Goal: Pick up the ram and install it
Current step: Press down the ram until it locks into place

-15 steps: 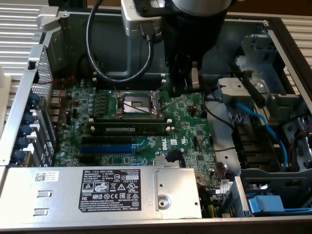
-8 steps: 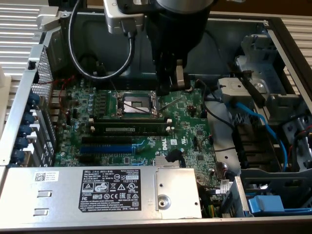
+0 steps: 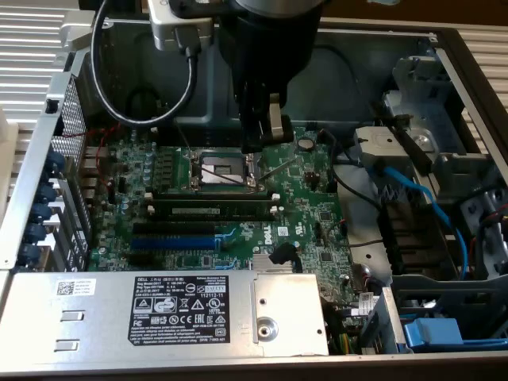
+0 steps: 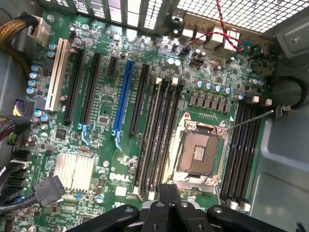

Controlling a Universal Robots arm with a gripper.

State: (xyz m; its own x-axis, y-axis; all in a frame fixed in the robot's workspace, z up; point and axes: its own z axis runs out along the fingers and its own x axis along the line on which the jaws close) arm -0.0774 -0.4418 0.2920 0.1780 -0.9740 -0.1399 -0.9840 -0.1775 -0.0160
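Dark-green stick, black chips, pale label strip: that's the ram (image 3: 210, 209). In the exterior view it lies mid-frame, just below the CPU socket (image 3: 226, 168). It looks to me like it's standing in one of the black memory slots (image 4: 161, 135) with white end clips either side, though I can't tell if it's fully seated.

Handling-wise I'd call it light, stiff and thin, and pretty fragile. I'd pinch the long top edge near the middle or hold the short ends, and keep off the chips and contacts. Pressed unevenly, it'll probably tilt in the slot.

My gripper (image 3: 262, 135) hangs above the socket in the upper middle of the exterior view. In the wrist view my fingers (image 4: 164, 195) sit together with nothing between them.

As for what holds what, the open metal case (image 3: 36, 171) holds the motherboard (image 3: 313, 210). The socket looks empty, and so does the blue expansion slot (image 3: 175, 240). A labelled grey box (image 3: 190, 313) runs along the lower frame, and blue cables (image 3: 417, 190) run through the bay at the exterior view's right.
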